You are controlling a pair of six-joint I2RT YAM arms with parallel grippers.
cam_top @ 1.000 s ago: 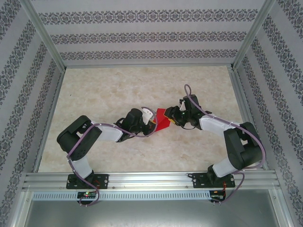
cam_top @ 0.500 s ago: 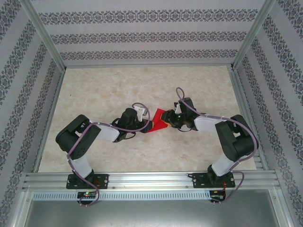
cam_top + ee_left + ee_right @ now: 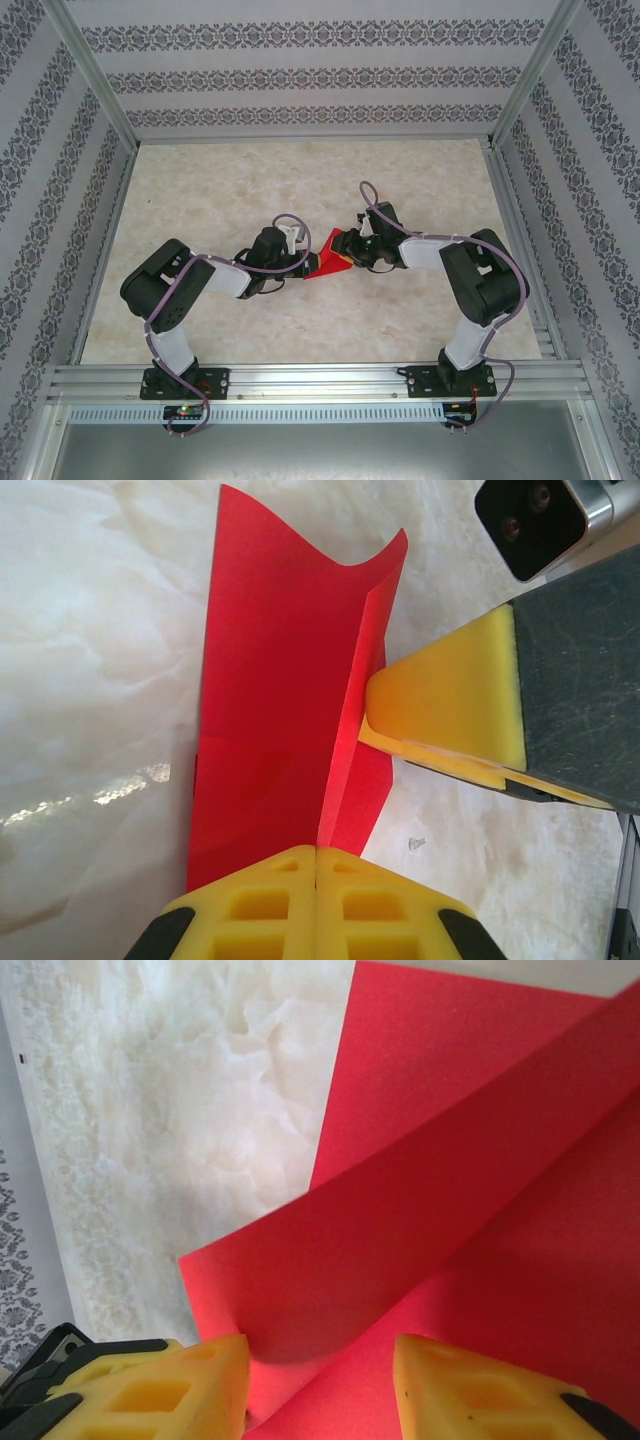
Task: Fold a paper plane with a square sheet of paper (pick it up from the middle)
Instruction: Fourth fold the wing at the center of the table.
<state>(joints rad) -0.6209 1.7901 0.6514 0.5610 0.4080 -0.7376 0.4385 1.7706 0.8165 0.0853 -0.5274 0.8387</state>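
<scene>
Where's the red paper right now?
Top view, middle of the table: the red paper is pinched by the left gripper, with the right gripper touching its opposite side.

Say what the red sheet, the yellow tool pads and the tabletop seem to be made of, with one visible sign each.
Red sheet: thin matte paper; holds a sharp crease, curls. Yellow pads: probably foam or rubber, moulded recesses. Tabletop: glossy, marble-patterned; possibly laminate.

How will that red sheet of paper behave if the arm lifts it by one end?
Probably floppy: the square sheet of paper curls at its free top edge while the left gripper has its jaws shut on one end. Likely light and easily crumpled, being so thin. The standing fold may stiffen it somewhat along the crease.
</scene>
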